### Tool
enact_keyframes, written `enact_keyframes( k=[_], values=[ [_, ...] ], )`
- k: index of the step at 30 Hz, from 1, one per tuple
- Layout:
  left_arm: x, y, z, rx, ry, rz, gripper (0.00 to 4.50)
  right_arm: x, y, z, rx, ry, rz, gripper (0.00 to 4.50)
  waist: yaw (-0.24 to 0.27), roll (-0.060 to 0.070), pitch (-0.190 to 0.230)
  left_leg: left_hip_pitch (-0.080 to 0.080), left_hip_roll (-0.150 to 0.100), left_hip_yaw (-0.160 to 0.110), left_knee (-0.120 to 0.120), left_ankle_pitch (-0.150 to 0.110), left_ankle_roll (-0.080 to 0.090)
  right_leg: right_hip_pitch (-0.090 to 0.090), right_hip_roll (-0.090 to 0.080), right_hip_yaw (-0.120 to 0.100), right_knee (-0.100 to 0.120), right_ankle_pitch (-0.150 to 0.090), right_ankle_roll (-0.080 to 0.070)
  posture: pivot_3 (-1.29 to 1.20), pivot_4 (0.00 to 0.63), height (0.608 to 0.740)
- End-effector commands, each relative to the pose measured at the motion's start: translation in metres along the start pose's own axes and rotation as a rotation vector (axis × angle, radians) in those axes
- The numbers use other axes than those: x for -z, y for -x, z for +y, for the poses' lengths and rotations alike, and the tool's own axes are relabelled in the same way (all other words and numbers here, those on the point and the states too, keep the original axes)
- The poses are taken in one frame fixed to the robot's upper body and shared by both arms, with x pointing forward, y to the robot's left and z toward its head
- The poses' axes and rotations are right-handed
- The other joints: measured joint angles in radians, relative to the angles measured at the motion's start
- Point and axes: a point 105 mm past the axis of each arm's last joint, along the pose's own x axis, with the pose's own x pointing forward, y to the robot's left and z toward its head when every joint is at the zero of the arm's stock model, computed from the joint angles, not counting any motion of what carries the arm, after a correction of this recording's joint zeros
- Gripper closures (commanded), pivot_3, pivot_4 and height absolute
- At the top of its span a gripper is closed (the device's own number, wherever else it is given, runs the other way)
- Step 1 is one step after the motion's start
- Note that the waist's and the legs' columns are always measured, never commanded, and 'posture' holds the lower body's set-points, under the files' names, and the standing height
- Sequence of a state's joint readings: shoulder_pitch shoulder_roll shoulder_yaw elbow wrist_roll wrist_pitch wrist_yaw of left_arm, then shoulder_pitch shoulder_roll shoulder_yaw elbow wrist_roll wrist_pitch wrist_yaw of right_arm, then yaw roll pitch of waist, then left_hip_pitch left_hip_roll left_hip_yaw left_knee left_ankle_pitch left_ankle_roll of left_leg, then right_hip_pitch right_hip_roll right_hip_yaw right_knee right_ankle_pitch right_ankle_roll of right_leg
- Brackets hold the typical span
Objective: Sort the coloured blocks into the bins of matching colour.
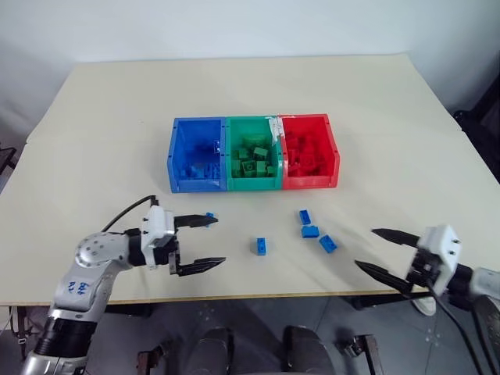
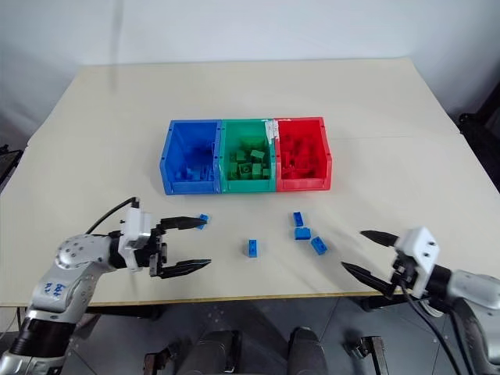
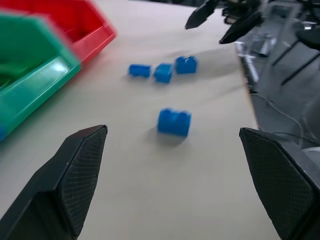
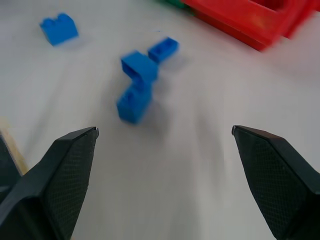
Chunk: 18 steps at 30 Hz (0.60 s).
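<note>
You see four studded blue blocks (image 1: 310, 231) loose on the worktop (image 1: 391, 117), possibly a fifth; left claw (image 1: 205, 242) and right claw (image 1: 375, 250) hover level, fingers apart.

I can read no text, label, brand, number or sign anywhere. My left arm (image 1: 78, 287) carries small blue marks on its grey shell, near the front left corner of the table (image 1: 94, 141), but they are too small for me to make out. A white tag or sticker (image 1: 275, 127) sits on the wall between the green and red bins; nothing on it is legible.
</note>
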State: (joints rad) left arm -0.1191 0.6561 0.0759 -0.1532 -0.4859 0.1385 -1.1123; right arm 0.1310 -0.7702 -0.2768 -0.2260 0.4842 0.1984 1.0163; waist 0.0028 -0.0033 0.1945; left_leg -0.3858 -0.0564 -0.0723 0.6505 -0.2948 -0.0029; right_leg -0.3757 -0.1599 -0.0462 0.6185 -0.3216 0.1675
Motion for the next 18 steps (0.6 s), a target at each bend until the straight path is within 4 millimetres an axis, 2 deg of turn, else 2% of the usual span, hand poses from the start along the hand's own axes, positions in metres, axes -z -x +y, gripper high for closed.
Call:
enact_keyframes(
  k=[1,8,11,18],
  values=[
    [-0.002,0.018,-0.003,-0.051,-0.034,0.019,0.01,-0.001,-0.022,0.01,-0.02,-0.001,0.021,0.0,0.0,0.0,0.0,0.0,0.0,0.0,0.0,0.0,0.0,0.0,0.0,0.0,0.0,0.0,0.0,0.0,0.15,0.74],
    [-0.001,0.021,-0.014,-0.075,-0.031,0.028,0.01,0.007,-0.042,0.019,-0.001,-0.023,0.047,0.0,0.026,0.0,0.0,-0.001,-0.002,-0.001,0.002,-0.001,0.001,0.0,-0.003,0.0,-0.003,0.0,0.0,0.0,0.15,0.74],
    [-0.002,0.02,-0.017,-0.074,-0.031,0.028,0.0,0.008,-0.045,0.011,0.064,-0.011,0.053,0.6,0.022,0.0,0.0,-0.001,-0.002,0.0,0.001,-0.001,0.001,0.0,-0.002,0.0,-0.004,0.0,0.0,0.0,0.15,0.74],
    [-0.009,0.013,-0.016,-0.047,-0.049,-0.001,0.0,0.009,-0.04,0.002,0.116,0.002,0.067,3.08,0.021,0.0,0.0,-0.001,-0.002,0.0,0.0,-0.001,0.001,-0.001,-0.001,0.0,-0.002,0.0,0.0,0.0,0.15,0.74]
  ],
)
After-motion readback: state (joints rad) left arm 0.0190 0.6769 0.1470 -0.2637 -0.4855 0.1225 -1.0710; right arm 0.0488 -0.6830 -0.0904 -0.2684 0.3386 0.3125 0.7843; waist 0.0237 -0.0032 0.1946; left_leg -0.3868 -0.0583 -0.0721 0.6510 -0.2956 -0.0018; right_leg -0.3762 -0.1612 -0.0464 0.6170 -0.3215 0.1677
